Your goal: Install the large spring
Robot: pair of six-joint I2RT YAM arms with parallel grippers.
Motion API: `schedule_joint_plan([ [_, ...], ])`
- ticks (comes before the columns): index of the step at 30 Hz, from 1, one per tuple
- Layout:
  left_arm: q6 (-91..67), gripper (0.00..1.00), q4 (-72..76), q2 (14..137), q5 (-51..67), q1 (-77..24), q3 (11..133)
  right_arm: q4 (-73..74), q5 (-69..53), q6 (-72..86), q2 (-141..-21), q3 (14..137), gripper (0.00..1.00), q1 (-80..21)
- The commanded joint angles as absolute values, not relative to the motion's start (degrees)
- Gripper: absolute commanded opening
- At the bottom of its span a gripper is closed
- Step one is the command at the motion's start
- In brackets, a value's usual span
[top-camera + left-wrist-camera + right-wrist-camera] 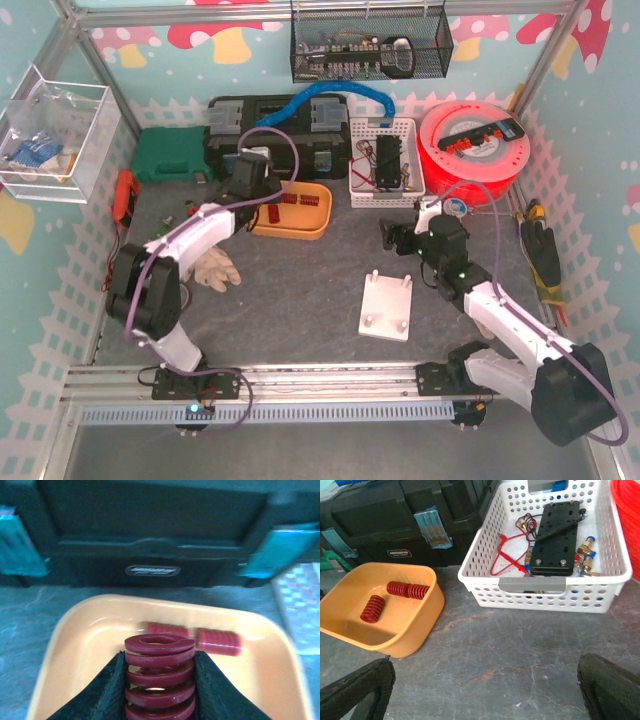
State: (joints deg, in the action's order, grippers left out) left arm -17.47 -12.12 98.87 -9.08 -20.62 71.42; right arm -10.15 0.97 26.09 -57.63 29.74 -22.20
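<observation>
Over orange plastic tray [70, 645], low centre of left-wrist view: left hand [159, 672] clamped on upright dark-red coil spring [159, 652], gripped by flanks only. Risk: round coils cd roll/tilt in grip en route to white pegged plate [385, 300], so it'd miss peg. Right hand [485, 690] wide, empty.

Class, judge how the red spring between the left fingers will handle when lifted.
The red spring has thick coils, so probably stiff and fairly heavy. Its round, glossy sides may slip, or roll in the orange tray.
</observation>
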Motion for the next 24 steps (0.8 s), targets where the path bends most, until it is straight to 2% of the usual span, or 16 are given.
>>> schedule_joint_plan([
  [1, -13.4, 0.16, 1.2, 90.6, -3.7, -23.6, 63.6, -4.0, -2.1, 26.3, -59.6, 35.5, 0.99, -22.6],
  [8, -8.6, 0.14, 26.8, 76.9, 2.8, -31.1, 42.3, 2.0, -10.4, 28.0, -59.7, 36.9, 0.99, -22.6],
  [13, 0.4, 0.12, 48.8, 72.6, 6.3, -38.5, 24.8, 2.8, -20.7, 28.3, -57.8, 35.6, 0.96, -22.7],
  [20, 10.8, 0.09, 59.7, 73.4, -0.3, -48.9, 16.5, 3.9, -28.1, 29.5, -56.0, 35.6, 0.84, -24.9],
  [24, 14.1, 0.07, 64.8, 74.2, -1.4, -51.6, 13.4, 4.4, -30.6, 28.7, -57.6, 37.8, 0.76, -27.6],
])
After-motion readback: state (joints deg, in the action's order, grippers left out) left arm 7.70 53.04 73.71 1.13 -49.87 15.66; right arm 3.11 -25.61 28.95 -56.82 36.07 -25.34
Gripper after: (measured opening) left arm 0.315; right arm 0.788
